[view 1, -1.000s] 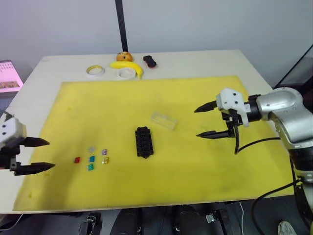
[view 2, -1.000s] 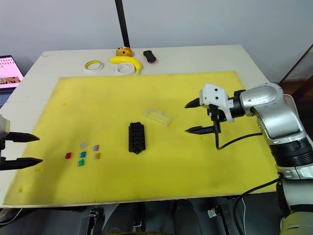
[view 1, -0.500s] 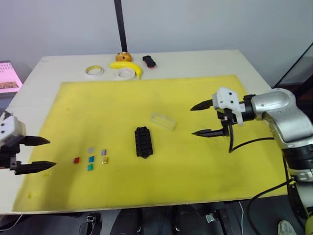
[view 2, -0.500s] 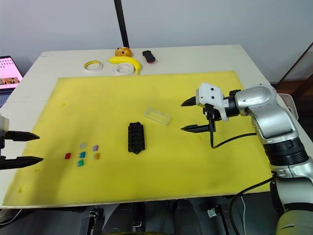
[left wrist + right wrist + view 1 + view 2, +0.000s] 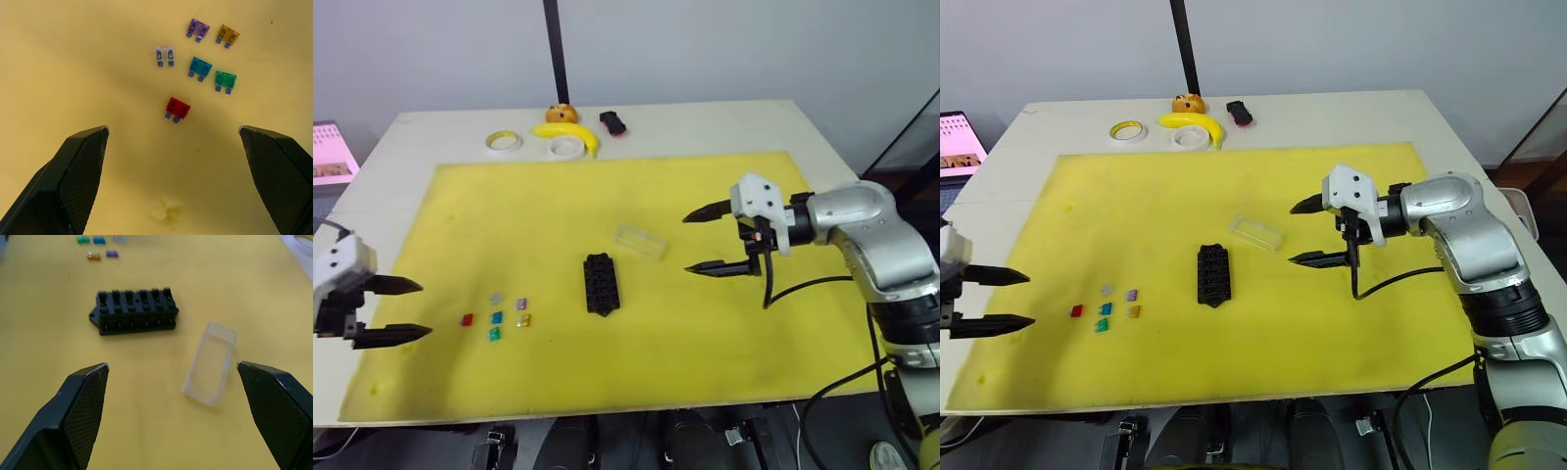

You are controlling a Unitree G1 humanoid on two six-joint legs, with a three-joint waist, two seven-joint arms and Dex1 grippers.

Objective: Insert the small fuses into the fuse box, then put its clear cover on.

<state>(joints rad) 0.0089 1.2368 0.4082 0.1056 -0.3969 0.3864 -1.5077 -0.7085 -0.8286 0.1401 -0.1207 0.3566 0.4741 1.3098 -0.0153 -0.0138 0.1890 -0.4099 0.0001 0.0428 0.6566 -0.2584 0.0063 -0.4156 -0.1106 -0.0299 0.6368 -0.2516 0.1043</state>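
On the yellow mat [image 5: 607,392], your fuse box [image 5: 601,284] lies near the middle, the clear cover [image 5: 640,241] just beyond it. Six fuses [image 5: 496,318] sit toward the left edge. Your left gripper [image 5: 399,309] and right gripper [image 5: 705,240] hover wide open, empty.

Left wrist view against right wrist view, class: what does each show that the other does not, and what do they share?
Left wrist view alone: the red fuse, clear of the open left gripper. Right wrist view alone: the fuse box and the clear cover, lying apart, beyond the open right gripper. Shared: the yellow mat and the purple fuse, amber fuse, blue fuse and green fuse.
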